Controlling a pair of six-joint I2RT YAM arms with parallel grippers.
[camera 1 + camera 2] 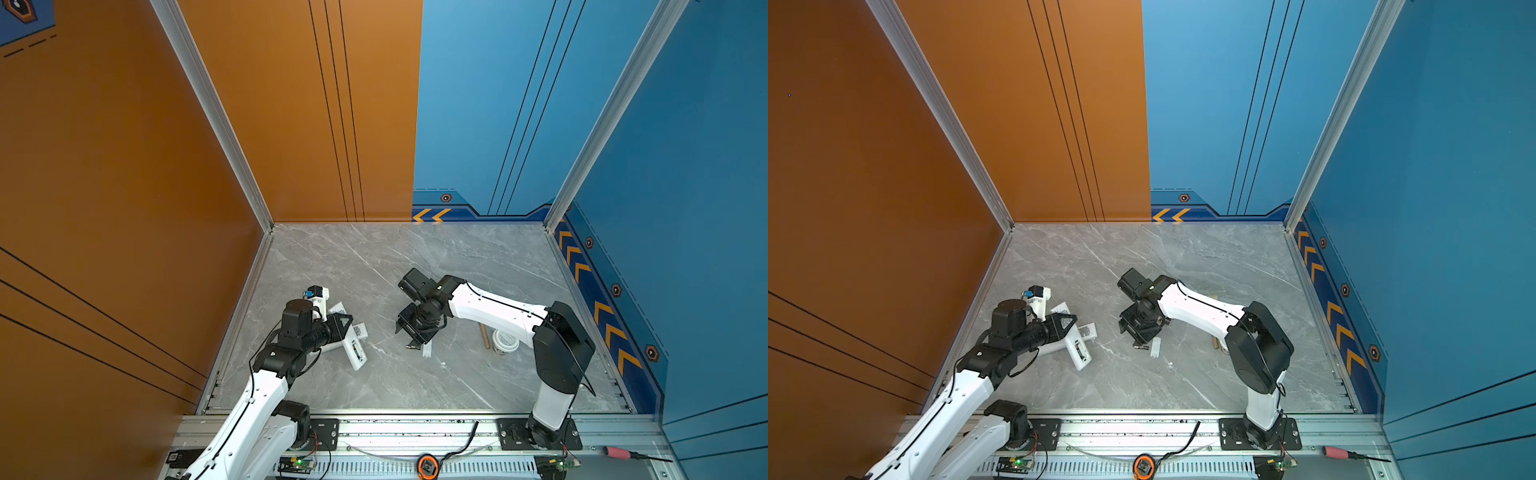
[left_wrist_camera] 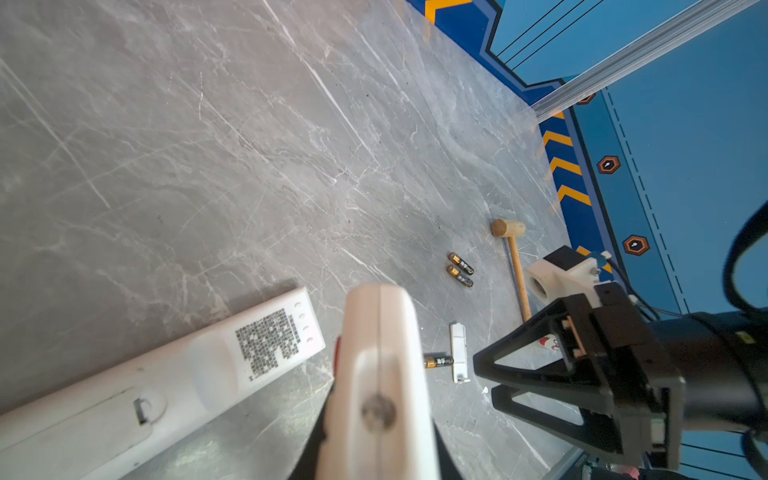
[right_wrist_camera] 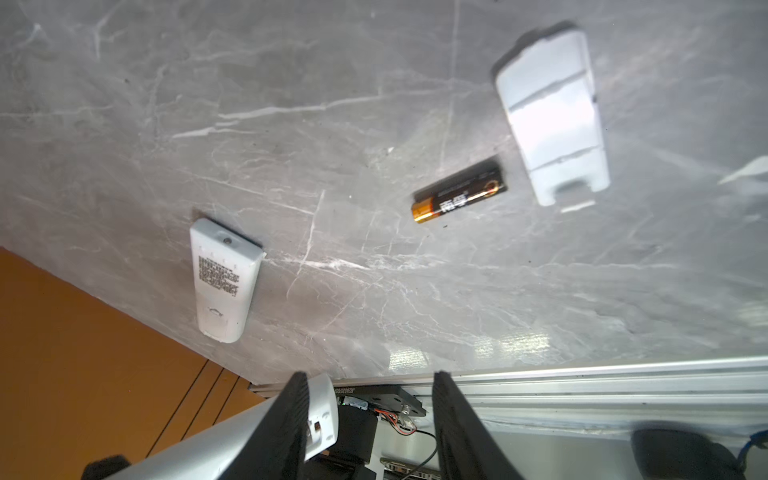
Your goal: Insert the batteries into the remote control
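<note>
The remote (image 2: 378, 365) sits closest to the left wrist lens, blurred by nearness. It is clamped in the left pincer (image 1: 338, 327), whose jaws are closed on its body. In both top views its battery bay shows open.

Take the loose cover (image 3: 552, 112) on the tabletop (image 3: 291, 83) as the landmark. One cell (image 3: 459, 191) lies flat just beside the cover, not touching it as far as I can tell. Two more cells (image 2: 460, 270) lie side by side farther from the cover, toward the mallet (image 2: 515, 266). A spare remote (image 2: 166, 374) rests well apart from the cover, next to the held one. The right pincer (image 3: 371, 376) hangs above the cell by the cover, jaws parted and empty.

The step in hand looks like the pickup of a cell (whether any already sits in the bay is too small to read). Next, I judge, the right pincer must drop over that cell and straddle it across its width. It should then close without nudging the cover or rolling the cell away.
</note>
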